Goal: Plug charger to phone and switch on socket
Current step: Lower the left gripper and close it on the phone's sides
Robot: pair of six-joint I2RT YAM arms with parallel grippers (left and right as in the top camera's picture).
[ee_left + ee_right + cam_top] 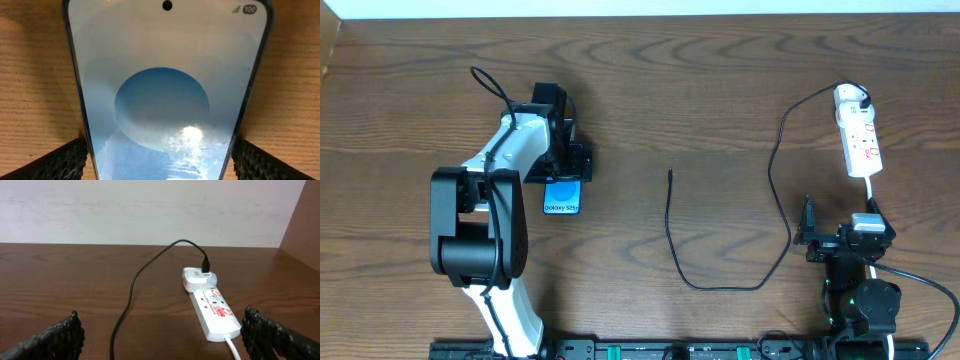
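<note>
Phone (pixel 561 197) lies flat on the brown table (pixel 720 60) at the left in the overhead view, its upper part hidden under the left gripper (pixel 565 165). The charger (pixel 668 215) loops across the middle, its plug tip (pixel 670 173) free and well apart from the phone, its other end at the socket (pixel 858 140) far right. The right gripper (pixel 840 228) sits near the socket's near end. In the left wrist view the fingers (pixel 60 160) are spread to either side of the phone (pixel 165 100), just beside its long edges; contact I cannot tell. In the right wrist view the fingers (pixel 55 340) are spread wide, nothing between them, the socket (pixel 212 311) ahead.
</note>
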